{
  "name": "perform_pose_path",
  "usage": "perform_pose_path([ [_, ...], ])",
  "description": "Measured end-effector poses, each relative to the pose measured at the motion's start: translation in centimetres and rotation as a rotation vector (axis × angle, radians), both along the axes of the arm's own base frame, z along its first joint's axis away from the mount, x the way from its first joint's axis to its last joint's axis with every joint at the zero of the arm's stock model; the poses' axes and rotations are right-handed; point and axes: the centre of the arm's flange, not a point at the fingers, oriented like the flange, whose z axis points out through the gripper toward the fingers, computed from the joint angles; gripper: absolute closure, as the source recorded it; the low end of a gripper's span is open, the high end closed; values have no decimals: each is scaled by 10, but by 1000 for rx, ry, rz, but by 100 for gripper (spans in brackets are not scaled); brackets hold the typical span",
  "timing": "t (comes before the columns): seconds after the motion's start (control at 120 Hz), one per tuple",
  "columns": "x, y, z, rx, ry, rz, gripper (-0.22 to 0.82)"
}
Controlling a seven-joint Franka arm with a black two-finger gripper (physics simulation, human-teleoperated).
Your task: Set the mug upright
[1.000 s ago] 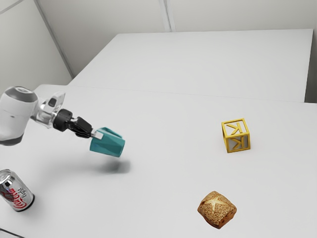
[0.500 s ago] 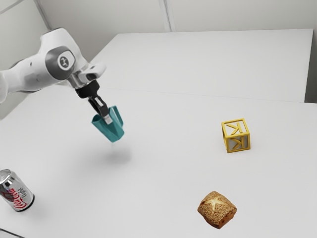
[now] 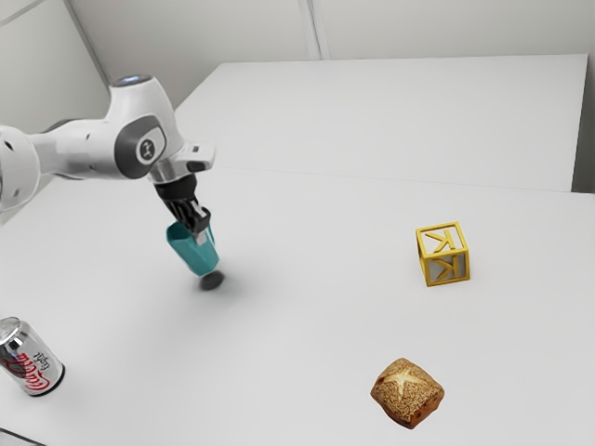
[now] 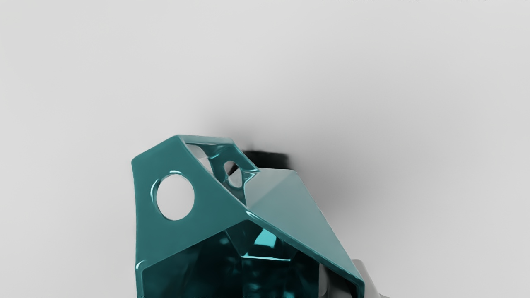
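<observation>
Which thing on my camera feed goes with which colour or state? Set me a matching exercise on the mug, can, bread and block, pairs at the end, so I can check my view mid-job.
Things:
1. Mug
2. Can
3. Bread
4. Block

Colours and states:
A. Yellow, marked with a K
B. Brown, with a pale star shape on top
C. Teal and tilted, held by the gripper
D. Silver, with red lettering

Right pairs: 1-C, 2-D, 3-B, 4-A
</observation>
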Motion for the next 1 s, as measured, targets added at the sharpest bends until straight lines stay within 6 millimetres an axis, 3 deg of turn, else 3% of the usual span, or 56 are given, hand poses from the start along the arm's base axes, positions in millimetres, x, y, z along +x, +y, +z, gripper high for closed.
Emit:
perform_pose_path([
  [0.175,7,-6,-21,5,4,40,79],
  [0.467,13,-5,-39,6,6,108,77],
  [0.558,14,-5,-41,4,6,124,65],
  [0.667,14,-5,-40,2,0,141,42],
  [0.758,13,-6,-24,2,-24,154,27],
  [0.833,10,-7,2,2,-61,163,19],
  [0.9,7,-10,31,-11,-92,177,14],
  [1.0,17,-12,93,-34,-151,191,9],
])
